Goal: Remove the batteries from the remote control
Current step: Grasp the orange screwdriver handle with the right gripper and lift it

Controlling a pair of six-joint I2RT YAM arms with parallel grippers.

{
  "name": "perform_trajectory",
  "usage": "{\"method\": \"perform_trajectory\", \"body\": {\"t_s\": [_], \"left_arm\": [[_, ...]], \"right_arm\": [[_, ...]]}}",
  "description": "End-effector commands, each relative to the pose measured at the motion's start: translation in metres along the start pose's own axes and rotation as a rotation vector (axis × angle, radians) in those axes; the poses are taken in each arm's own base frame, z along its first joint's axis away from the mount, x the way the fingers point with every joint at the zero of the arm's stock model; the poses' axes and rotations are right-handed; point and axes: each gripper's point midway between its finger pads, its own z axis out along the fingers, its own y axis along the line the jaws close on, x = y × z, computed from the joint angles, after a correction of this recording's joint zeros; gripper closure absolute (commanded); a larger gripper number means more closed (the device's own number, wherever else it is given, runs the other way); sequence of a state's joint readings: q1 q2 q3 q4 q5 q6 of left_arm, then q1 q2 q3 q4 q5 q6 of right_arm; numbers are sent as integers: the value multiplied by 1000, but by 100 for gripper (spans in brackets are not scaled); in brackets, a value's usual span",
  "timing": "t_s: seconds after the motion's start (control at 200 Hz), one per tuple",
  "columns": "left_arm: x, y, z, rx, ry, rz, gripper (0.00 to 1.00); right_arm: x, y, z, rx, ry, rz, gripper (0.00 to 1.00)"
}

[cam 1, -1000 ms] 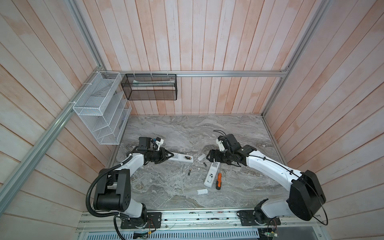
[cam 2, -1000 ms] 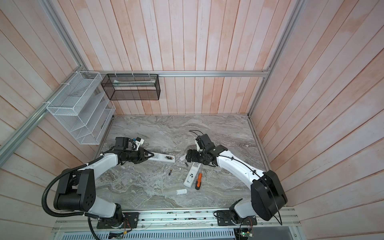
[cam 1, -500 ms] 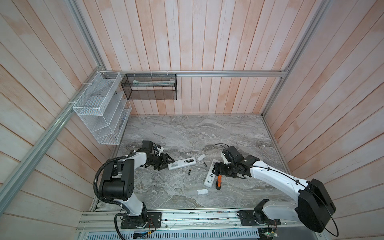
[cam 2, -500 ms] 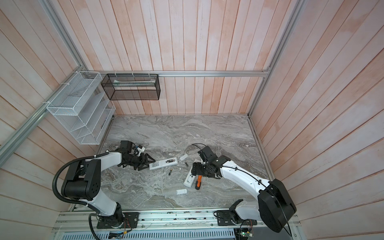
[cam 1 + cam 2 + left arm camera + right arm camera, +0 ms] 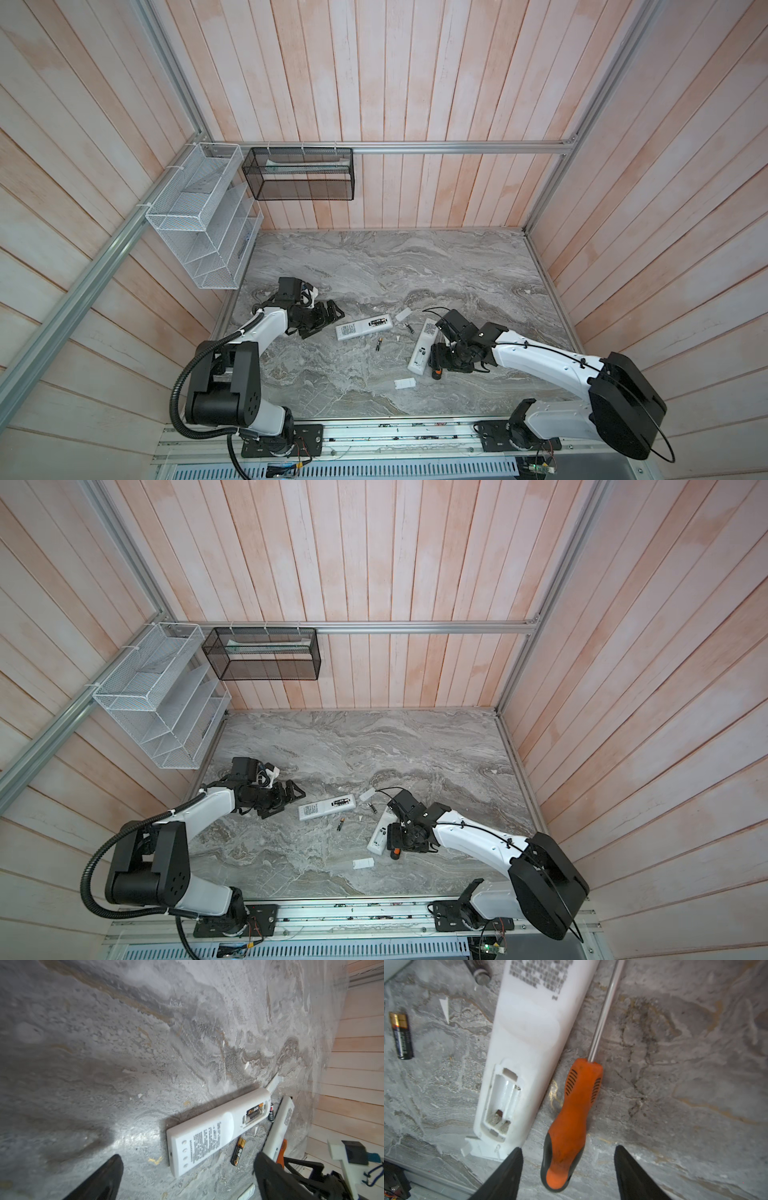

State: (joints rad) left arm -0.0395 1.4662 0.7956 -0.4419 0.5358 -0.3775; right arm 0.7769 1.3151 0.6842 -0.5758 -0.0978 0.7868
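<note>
While the left end effector point(image 5: 328, 320) gapes empty, the right end effector point(image 5: 568, 1148), unclenched, straddles the screwdriver point(image 5: 575, 1105).

Both top views: I look steeply down from high at the front, whole table point(image 5: 374, 257) in frame. Left wrist: low, close, skimming toward a remote point(image 5: 207, 1128). Right wrist: close above the screwdriver point(image 5: 571, 1115). Wrist views share two loose batteries point(image 5: 238, 1152).

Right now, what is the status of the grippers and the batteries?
Left gripper open, off the remote. Right gripper open, astride the screwdriver handle. Batteries in that remote's bay; two loose batteries on the table. Second remote: bay empty.
</note>
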Motion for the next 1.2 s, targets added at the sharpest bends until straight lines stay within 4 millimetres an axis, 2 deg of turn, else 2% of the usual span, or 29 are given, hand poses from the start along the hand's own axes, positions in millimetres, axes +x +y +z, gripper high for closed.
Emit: {"method": "perform_trajectory", "body": {"t_s": [0.0,0.135,0.47,0.77,0.995,1.095,1.195], "left_arm": [[-8,4,-10,-48,-53,25,0],[-9,0,-11,-34,-62,30,0],[-11,-6,-13,-5,-70,38,0],[-9,-14,-14,41,-67,26,0],[-12,-26,-18,92,-78,17,0],[-13,-36,-23,133,-86,13,0],[-15,-49,-30,185,-95,16,0]], "right_arm": [[5,-12,5,51,3,21,36],[8,-15,9,54,10,28,41],[10,-24,17,90,13,30,43],[13,-25,23,81,19,32,69],[9,-29,11,102,-16,37,84],[1,-33,-5,123,-77,37,92],[-14,-27,-27,90,-173,18,94]]}}
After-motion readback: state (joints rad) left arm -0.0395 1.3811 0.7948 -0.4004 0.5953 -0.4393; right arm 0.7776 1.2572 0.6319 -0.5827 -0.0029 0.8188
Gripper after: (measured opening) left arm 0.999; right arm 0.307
